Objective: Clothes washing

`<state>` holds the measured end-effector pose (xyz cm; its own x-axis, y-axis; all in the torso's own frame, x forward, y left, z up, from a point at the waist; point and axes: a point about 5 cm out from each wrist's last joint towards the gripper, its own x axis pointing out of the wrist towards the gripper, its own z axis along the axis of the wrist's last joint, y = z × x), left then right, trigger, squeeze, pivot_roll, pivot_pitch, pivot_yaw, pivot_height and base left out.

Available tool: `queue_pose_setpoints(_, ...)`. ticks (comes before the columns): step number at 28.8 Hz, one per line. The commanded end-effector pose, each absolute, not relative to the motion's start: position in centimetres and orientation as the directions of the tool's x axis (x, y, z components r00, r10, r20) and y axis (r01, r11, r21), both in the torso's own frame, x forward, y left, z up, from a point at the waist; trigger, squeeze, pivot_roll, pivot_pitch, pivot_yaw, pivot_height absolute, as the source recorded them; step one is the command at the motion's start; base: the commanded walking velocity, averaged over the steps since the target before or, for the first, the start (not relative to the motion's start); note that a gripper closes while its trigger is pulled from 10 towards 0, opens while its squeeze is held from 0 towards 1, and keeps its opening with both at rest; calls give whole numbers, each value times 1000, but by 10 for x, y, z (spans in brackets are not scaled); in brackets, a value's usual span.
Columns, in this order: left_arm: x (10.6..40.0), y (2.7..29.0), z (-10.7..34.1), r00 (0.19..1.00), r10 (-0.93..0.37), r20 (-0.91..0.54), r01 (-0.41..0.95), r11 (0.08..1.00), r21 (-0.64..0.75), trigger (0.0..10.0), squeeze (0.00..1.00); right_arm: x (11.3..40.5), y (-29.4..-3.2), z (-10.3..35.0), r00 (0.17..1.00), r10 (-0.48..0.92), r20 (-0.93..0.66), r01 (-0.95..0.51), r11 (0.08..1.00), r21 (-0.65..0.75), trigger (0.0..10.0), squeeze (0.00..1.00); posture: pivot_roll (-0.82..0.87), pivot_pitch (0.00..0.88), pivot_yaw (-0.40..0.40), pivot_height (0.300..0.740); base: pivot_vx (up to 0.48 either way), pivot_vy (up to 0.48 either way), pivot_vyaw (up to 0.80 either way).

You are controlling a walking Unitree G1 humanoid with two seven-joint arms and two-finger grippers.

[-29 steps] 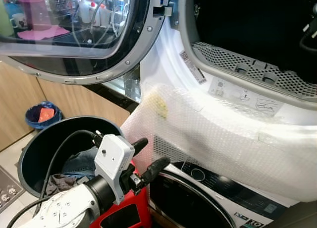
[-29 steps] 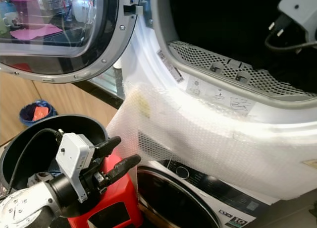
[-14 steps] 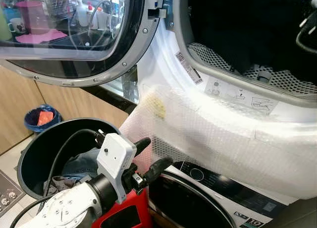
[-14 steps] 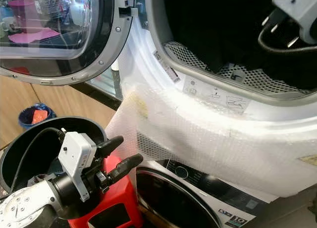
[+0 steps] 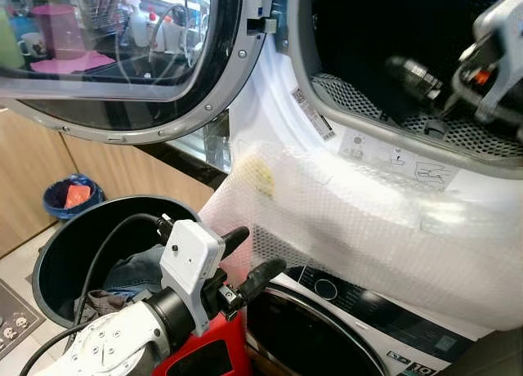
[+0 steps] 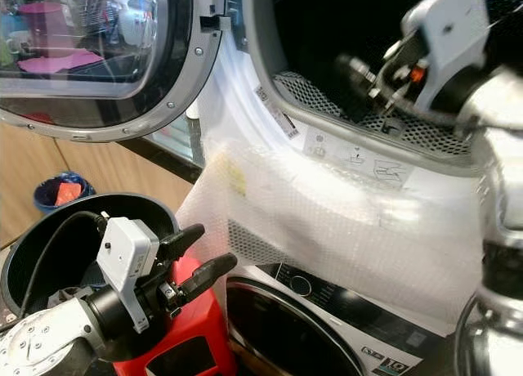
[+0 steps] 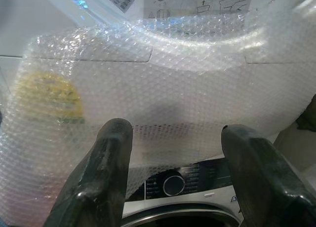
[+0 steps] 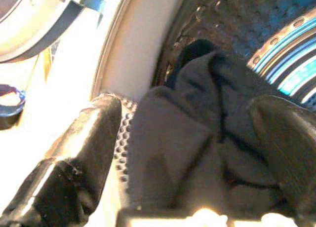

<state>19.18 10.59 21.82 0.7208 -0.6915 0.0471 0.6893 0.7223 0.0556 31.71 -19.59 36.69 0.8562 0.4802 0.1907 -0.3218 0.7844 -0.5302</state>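
My right gripper reaches into the upper machine's drum opening, its fingers spread open. Just beyond them a dark grey garment lies crumpled on the perforated drum wall. Whether the fingers touch it I cannot tell. The right arm comes in from the lower right. My left gripper hovers open and empty beside the dark round laundry basket, pointing at the bubble wrap. Jeans and other clothes lie in the basket.
The round glass door stands swung open at the upper left. Bubble wrap drapes over the front between the upper machine and the lower washer. A red stool sits under my left arm. A small blue bin stands by the wooden cabinets.
My right arm has come into view at the drum opening from the right. The left gripper stays beside the basket, still open. The camera shifted slightly.
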Motion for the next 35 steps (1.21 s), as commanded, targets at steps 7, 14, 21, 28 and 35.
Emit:
queue_pose_setpoints(7,199,110,216,732,-681,31,675,731,105,10000,0,310,-168,337,894,376,244,-330,921,-208,10000,0,79,0,-77,740,0,0,0)
queue_pose_setpoints(14,216,116,208,798,-602,30,595,794,128,10000,0,291,-141,296,812,520,266,-526,849,-54,10000,0,91,0,-58,740,0,0,0)
queue_pose_setpoints(21,224,118,190,834,-551,1,544,823,161,10000,0,286,-132,272,825,524,210,-547,835,62,10000,0,103,0,-58,740,0,0,0)
queue_pose_setpoints(28,224,128,172,856,-516,-42,512,832,215,10000,0,284,-126,262,820,546,171,-566,817,112,10000,0,109,0,-70,740,0,0,0)
queue_pose_setpoints(35,219,119,167,839,-542,-39,525,791,314,10000,0,300,-113,265,867,467,173,-497,837,229,10000,0,118,0,-79,740,0,0,0)
